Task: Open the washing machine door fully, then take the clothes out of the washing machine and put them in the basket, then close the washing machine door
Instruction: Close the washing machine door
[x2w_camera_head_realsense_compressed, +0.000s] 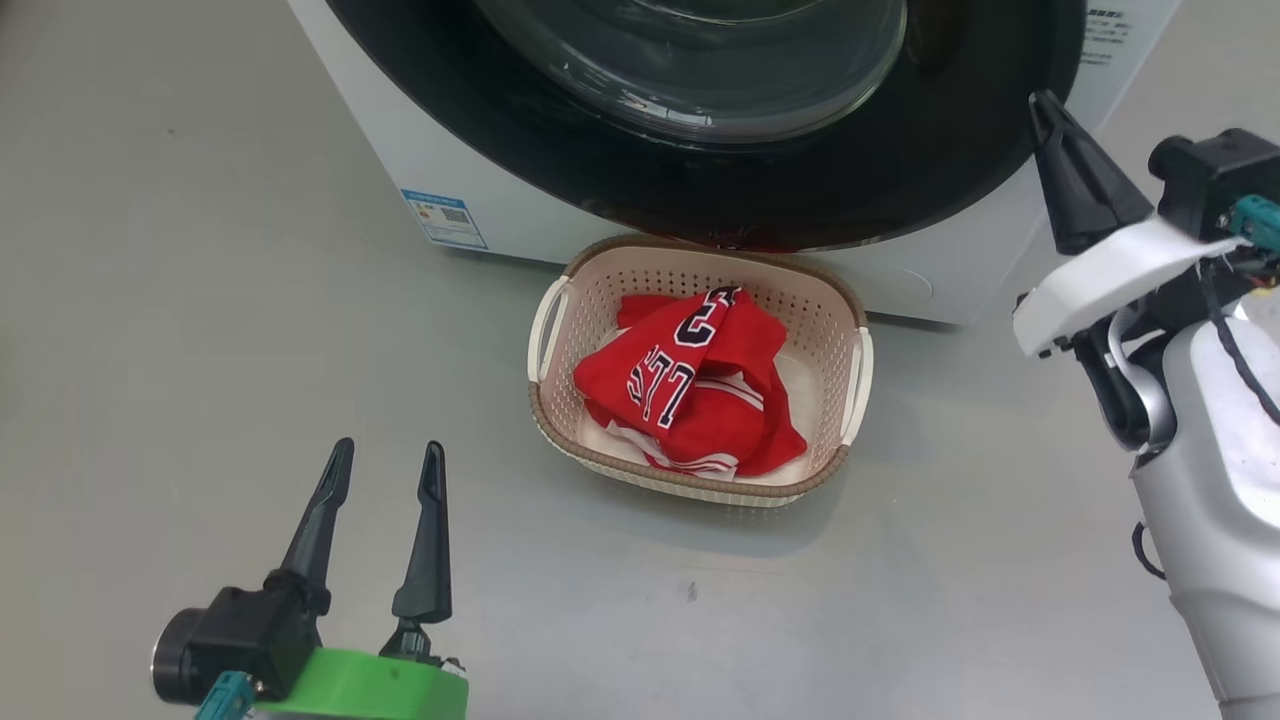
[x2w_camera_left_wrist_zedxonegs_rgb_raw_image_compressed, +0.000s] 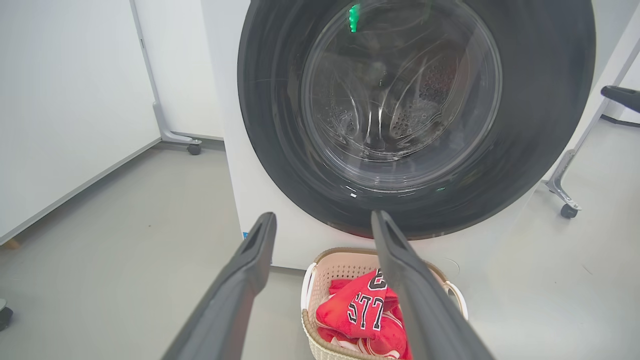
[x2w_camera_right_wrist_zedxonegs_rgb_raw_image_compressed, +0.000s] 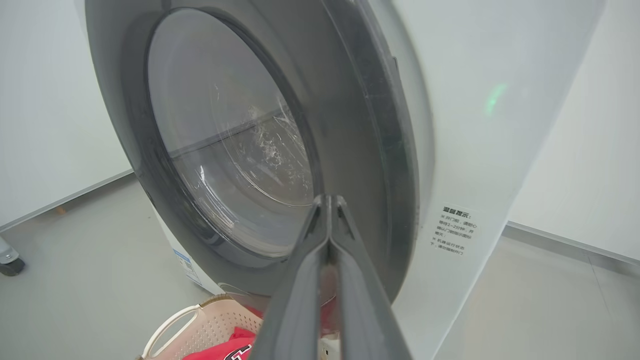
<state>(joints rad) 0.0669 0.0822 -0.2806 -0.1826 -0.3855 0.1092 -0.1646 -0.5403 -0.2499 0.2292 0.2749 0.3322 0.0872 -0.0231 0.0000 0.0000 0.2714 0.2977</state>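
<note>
- My left gripper (x2w_camera_head_realsense_compressed: 389, 447) hangs over the grey floor (x2w_camera_head_realsense_compressed: 150, 300), its jaws spread wide with nothing between them.
- Ahead of those jaws and slightly to their right, I see the blue label (x2w_camera_head_realsense_compressed: 445, 218) low on the white washing machine (x2w_camera_head_realsense_compressed: 380, 120).
- Further right of the left jaws, well apart from them, the cream basket (x2w_camera_head_realsense_compressed: 640, 285) stands on the floor just in front of the machine. The red jerseys (x2w_camera_head_realsense_compressed: 700, 400) lie bundled inside it, navy lettering facing up.
- Beyond the basket, the washing machine door (x2w_camera_head_realsense_compressed: 900, 180) sits flush against the machine's front. Through its glass my left wrist view shows the steel drum (x2w_camera_left_wrist_zedxonegs_rgb_raw_image_compressed: 435, 90).
- My right gripper (x2w_camera_head_realsense_compressed: 1042, 100) is raised near the door's right edge, jaws pressed together on nothing. I cannot tell whether the tip touches the door.
</note>
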